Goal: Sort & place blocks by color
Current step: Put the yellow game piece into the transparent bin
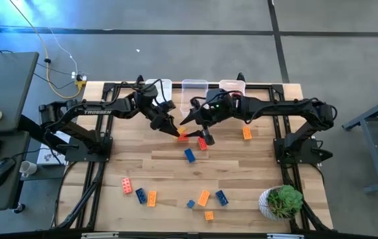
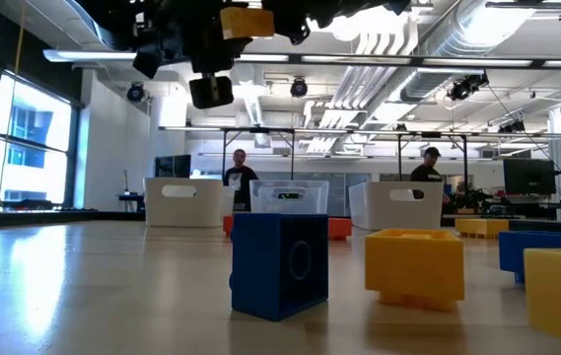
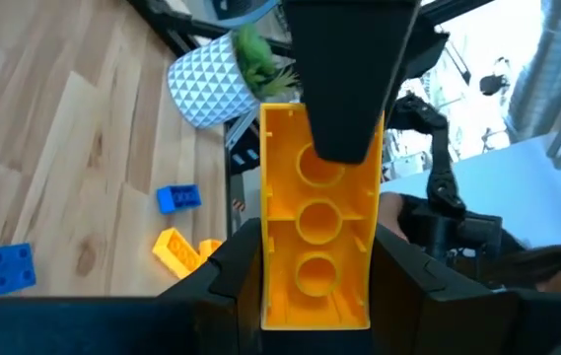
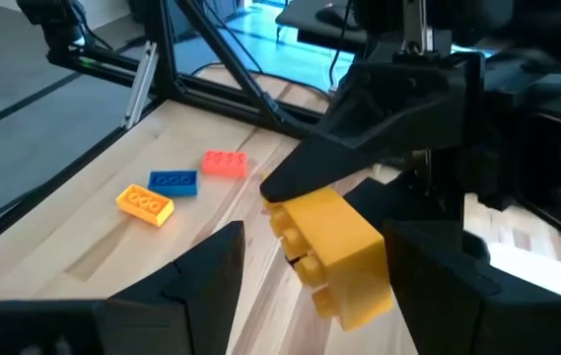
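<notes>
An orange-yellow block hangs in the air between my two grippers over the middle of the table, its hollow underside facing the left wrist camera. My left gripper is shut on it. My right gripper is open, one finger on each side of the same block. The low view shows the block high above the tabletop. More blue, red and orange-yellow blocks lie flat on the table, among them a blue one and an orange one. My left gripper pinches the orange-yellow block between its two fingers by the long sides, at one end. It comes slanting down from the table's left. The block is lifted clear and sticks out ahead of the fingers. My right gripper has one finger across the block's far end, over the underside; I cannot tell whether it touches.
Three clear bins stand in a row at the far edge. A potted plant sits at the near right corner. Several loose blocks lie along the near side, such as a red one and a blue one.
</notes>
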Motion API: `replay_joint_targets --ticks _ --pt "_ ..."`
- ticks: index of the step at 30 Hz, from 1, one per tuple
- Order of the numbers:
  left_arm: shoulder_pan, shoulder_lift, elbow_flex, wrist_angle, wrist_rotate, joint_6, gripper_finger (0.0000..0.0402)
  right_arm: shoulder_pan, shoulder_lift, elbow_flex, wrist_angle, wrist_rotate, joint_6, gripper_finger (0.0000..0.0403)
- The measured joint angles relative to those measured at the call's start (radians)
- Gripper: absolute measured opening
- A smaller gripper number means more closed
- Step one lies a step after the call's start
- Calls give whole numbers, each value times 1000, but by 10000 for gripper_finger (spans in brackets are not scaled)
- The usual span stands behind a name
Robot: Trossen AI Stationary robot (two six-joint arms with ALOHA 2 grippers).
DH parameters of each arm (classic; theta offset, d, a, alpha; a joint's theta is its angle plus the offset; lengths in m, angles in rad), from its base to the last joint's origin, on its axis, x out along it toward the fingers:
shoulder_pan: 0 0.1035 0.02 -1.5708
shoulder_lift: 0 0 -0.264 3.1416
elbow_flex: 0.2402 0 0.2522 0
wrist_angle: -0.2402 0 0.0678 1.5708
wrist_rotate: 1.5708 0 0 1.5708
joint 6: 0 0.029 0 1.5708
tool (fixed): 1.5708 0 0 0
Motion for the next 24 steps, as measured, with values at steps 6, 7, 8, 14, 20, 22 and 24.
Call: replay_joint_targets --ticks 6,7,8,14,20,22,24 --pt "0 0 0 51 -1 -19 111 -7 0 0 12 0 -4 204" --pt "0 0 0 55 -3 -19 111 -8 0 0 12 1 -4 195" --pt "0 0 0 55 -5 -19 111 -8 0 0 13 2 -6 187" --pt "-1 0 0 54 -10 -27 112 -8 1 0 13 -4 -26 129" --pt "-1 0 0 53 -7 -26 113 -7 1 0 10 -8 -32 99" --pt "-1 0 0 52 -12 -26 117 -7 1 -1 9 -8 -32 97" --pt "-1 0 0 52 -16 -27 125 -7 1 -1 7 -7 -29 96"
